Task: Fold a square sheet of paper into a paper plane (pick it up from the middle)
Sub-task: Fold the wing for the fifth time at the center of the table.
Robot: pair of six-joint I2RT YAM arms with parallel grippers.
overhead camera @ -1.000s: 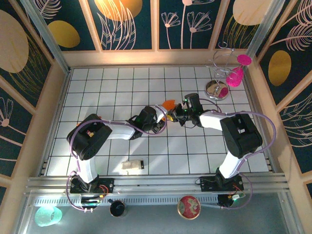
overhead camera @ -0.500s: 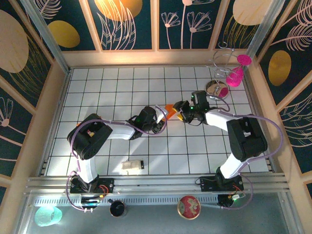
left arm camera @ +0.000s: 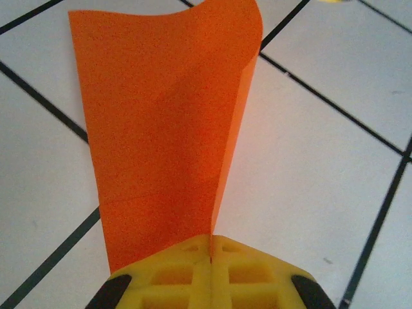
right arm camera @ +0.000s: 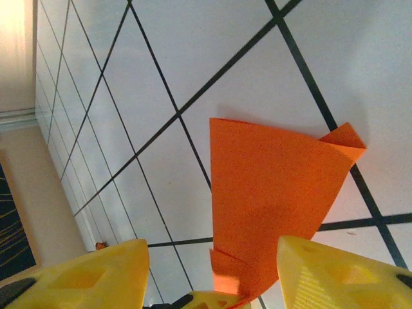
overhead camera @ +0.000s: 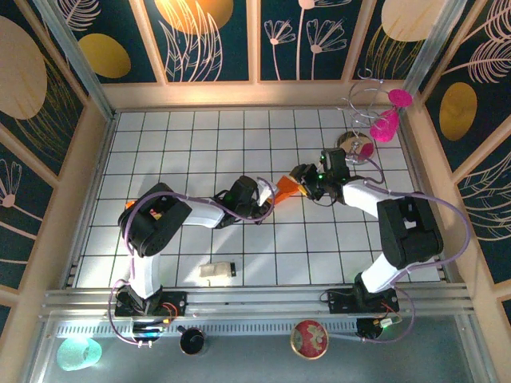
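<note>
Several folds remain: the orange paper (left arm camera: 161, 129) is creased lengthwise into a loose strip, with no pointed plane yet. Left gripper (left arm camera: 211, 248) is pinched shut on one end, holding it over the middle of the table (overhead camera: 160, 144). Right gripper (right arm camera: 211, 251) faces it, fingers apart, gripping nothing.

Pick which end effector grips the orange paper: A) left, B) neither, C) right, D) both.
A: the left end effector is pinched shut on the paper, while the right end effector stands open.
</note>
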